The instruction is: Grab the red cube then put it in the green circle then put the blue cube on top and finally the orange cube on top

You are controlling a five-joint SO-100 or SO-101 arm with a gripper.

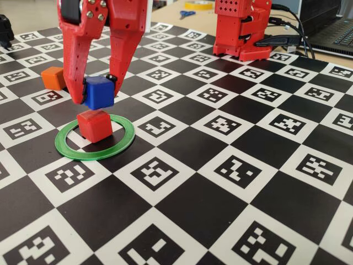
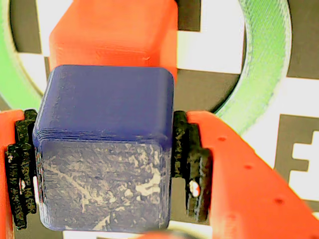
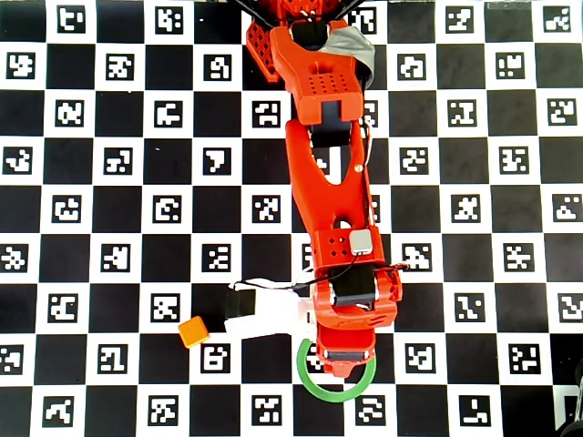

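- Count: one red cube [image 1: 94, 125], one blue cube [image 1: 100, 91], one orange cube [image 1: 54, 78], one green circle [image 1: 95, 137]; three cubes in all.
- My gripper [image 1: 92, 95] is pinching the blue cube between its black pads [image 2: 187, 164], one pad on each side face (wrist view shows both pressed flat against it).
- Blue cube hangs just above the red cube; fixed view shows it offset slightly to the right, and I cannot tell if they touch.
- Red cube sits inside the ring, near its middle, with bare board inside the ring on its right.
- Orange cube rests on the checkerboard [image 1: 231, 182], far-left of the ring and apart from it.
- Open board lies near and right of the ring; my arm base [image 1: 241, 30] stands far right.
- Overhead view: arm covers ring's far half [image 3: 338, 392].
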